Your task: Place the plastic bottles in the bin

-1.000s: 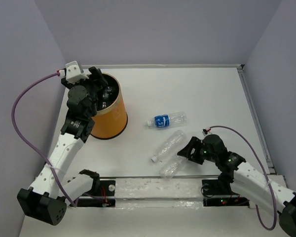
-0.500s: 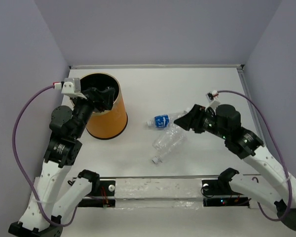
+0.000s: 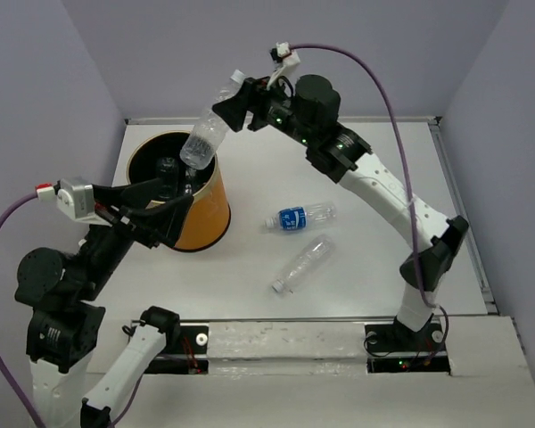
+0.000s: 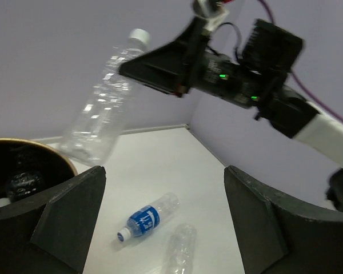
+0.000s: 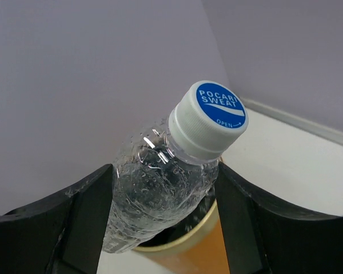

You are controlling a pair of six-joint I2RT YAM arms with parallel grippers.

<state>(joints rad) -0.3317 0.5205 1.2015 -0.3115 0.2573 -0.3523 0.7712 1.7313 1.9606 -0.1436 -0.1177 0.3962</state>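
Desk (image 3: 366, 259): I see a white top, walled on the left, far and right sides, with both arm bases at the near edge.
Right arm (image 3: 374, 183): it reaches from the near right corner across the desk to the far left, and its wrist is raised above the bin.
Left arm (image 3: 62, 285): it stands off the near left corner, with its wrist tipped toward the bin's near side.
Bin (image 3: 205, 218): the orange bin stands upright by the left edge, toward the far left corner, with its black mouth open.
Right gripper (image 3: 225, 105): it is pinching the held bottle around the upper body, one finger on each side.
Left gripper (image 3: 165, 207): its fingers are spread wide with nothing between them, just beside the bin's near rim.
Held bottle (image 3: 207, 129): it is clear and tilted in the air, white cap up and base down over the bin's mouth.
Blue-label bottle (image 3: 300, 217): it lies on its side mid-desk, with its cap pointing toward the bin.
Bare bottle (image 3: 301, 264): it lies on its side just beside the blue-label bottle, closer to the near edge.
Binned bottles (image 3: 169, 169): I can see clear plastic inside the bin, but I cannot tell how many bottles there are.
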